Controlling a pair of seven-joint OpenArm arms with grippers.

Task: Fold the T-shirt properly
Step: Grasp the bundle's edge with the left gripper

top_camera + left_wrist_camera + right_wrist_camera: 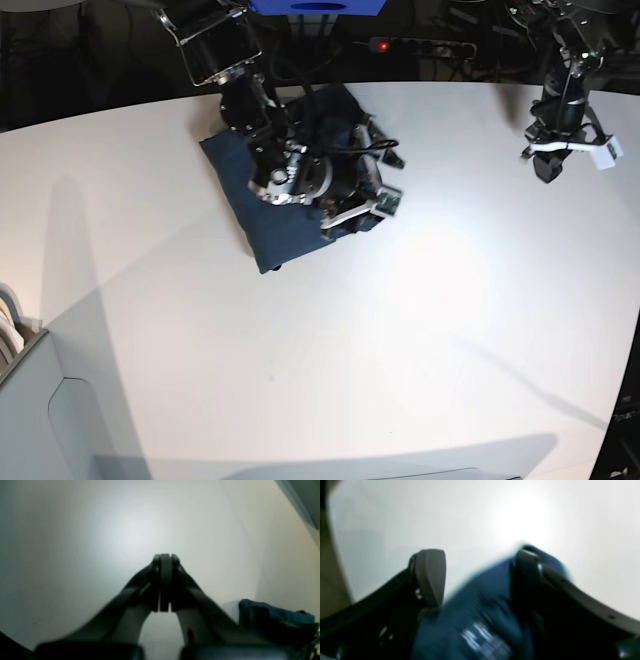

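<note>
Where the white table [320,340] comes nearest the base camera, a pale grey bin or tray edge [20,370] shows at the corner well away from the T-shirt [270,215], and the broad surface between them is bare. One T-shirt is in view, dark navy, lying as a compact folded bundle on the far part of the table. The right arm leans over it and hides much of its farther side. The right gripper [365,200] hangs above the T-shirt with its jaws spread wide; in the right wrist view the blue cloth [480,610] shows beyond the two fingers [430,575]. Farther off, well clear of the T-shirt, the left gripper [552,160] hangs above the table, pads pressed together on nothing; its wrist view shows the closed tips [165,562] and a corner of the cloth [270,615]. Two arms, two grippers.
</note>
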